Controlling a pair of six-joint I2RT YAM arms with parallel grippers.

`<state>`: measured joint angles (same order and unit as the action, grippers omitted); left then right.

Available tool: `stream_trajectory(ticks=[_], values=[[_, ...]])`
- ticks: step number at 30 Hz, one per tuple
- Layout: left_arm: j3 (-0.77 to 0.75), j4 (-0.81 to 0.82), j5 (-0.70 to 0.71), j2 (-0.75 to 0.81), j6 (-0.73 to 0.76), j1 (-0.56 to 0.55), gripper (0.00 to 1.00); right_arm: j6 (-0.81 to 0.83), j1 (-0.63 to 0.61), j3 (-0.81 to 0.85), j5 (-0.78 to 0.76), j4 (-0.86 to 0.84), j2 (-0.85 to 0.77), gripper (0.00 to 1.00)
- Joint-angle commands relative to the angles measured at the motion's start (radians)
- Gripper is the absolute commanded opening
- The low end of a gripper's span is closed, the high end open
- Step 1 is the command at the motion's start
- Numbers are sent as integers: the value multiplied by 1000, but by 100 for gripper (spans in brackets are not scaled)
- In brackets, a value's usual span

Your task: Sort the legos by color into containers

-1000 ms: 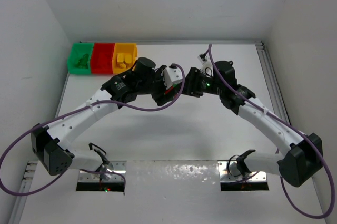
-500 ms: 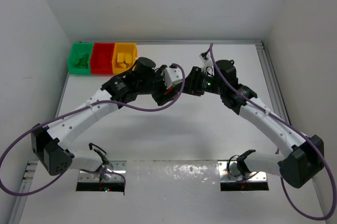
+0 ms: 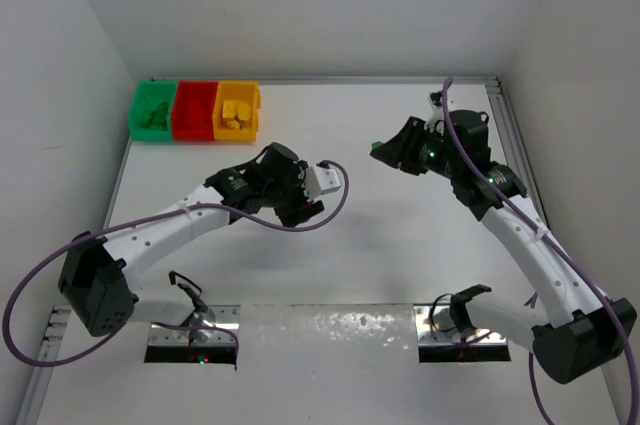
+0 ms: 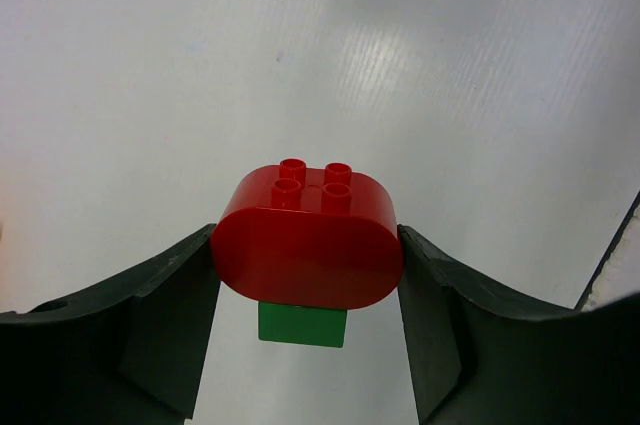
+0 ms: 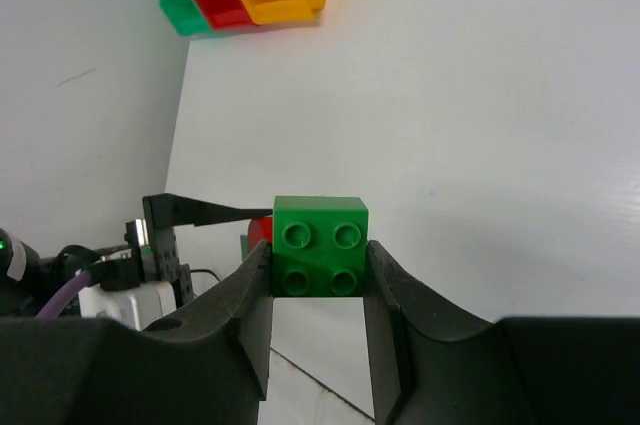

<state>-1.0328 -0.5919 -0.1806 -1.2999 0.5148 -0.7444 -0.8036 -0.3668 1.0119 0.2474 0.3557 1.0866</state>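
Left gripper clamped tight on a red rounded brick, a green brick showing just under it, both held over the white surface. Further out, right gripper pinches a green four-stud brick, off the surface. Far left corner: green bin, red bin, yellow bin joined in a row, yellow bricks in the yellow one, green pieces in the green.

We count three bins in a row at eleven o'clock: one green bin, one red bin and one yellow bin. There are two arms and three bricks in the grippers: one red brick and one small green brick in the left gripper, and one four-stud green brick in the right gripper. The pieces in the bins are too small for us to count.
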Motion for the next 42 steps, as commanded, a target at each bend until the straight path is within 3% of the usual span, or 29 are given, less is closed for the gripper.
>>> stream_trajectory(ticks=[1, 7, 11, 24, 26, 27, 29, 30, 32, 42], values=[[19, 49, 27, 31, -5, 4, 0, 23, -3, 14, 10, 17, 1, 0], [96, 37, 82, -132, -101, 4, 0, 24, -3, -4, 18, 29, 10, 0], [146, 159, 101, -185, -144, 4, 0, 32, -3, -3, 15, 43, 9, 0], [112, 251, 136, -366, -182, 4, 0, 41, -4, -15, 9, 69, -5, 0], [111, 253, 138, -372, -180, 4, 9, 37, -4, -19, 10, 62, -4, 0], [106, 251, 138, -375, -180, 4, 24, 35, -4, -19, 12, 62, -4, 0], [103, 251, 138, -374, -182, 4, 35, 35, -6, -16, 13, 58, -1, 0], [102, 250, 138, -369, -183, 4, 46, 37, -6, -13, 13, 57, -1, 0], [88, 245, 130, -363, -182, 4, 56, 38, -4, -12, 13, 60, 2, 0], [-84, 182, 86, -276, -151, 4, 81, 90, -4, 33, -43, 172, 4, 0]])
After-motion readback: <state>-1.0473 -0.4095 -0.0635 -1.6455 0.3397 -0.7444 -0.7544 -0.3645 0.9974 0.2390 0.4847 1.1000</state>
